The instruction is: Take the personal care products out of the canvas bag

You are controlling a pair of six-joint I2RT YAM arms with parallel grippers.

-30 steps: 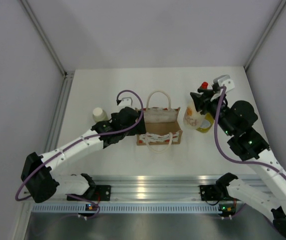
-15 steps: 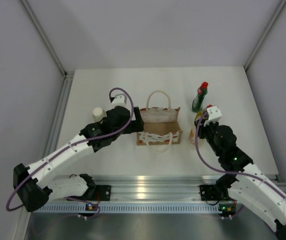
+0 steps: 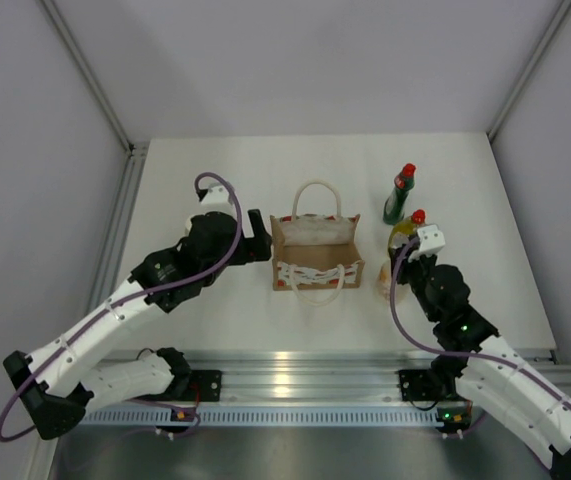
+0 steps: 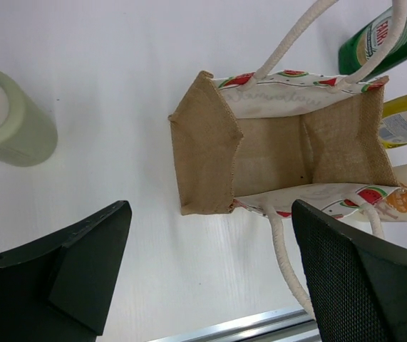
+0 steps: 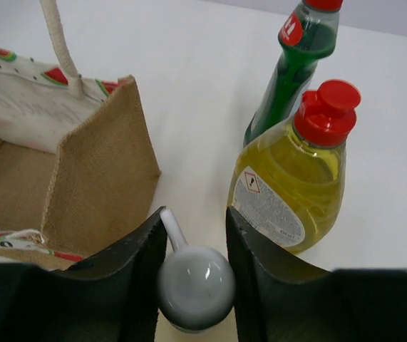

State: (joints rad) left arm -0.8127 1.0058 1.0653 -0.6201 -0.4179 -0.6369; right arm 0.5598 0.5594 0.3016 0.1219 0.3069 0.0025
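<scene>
The canvas bag (image 3: 315, 255) stands open at the table's middle; in the left wrist view (image 4: 274, 153) its inside looks empty. The dark green bottle (image 3: 399, 195) and the yellow bottle (image 3: 406, 232) stand right of it, and both show in the right wrist view (image 5: 296, 68) (image 5: 289, 192). My right gripper (image 3: 390, 272) is opening around the white pump head (image 5: 196, 285) of the cream bottle (image 4: 403, 196), just right of the bag's front corner. My left gripper (image 3: 258, 235) is open and empty, left of the bag (image 4: 210, 235). The pale green bottle (image 4: 11, 117) stands further left, hidden under my left arm in the top view.
A metal rail (image 3: 295, 365) runs along the near table edge. Grey walls close in the left, back and right sides. The bag's rope handles (image 4: 289, 263) hang outward at front and back.
My right gripper has come down and toward the near edge with the cream bottle, from beside the yellow bottle to the bag's front right corner. My left gripper has drawn back from the bag's left side.
</scene>
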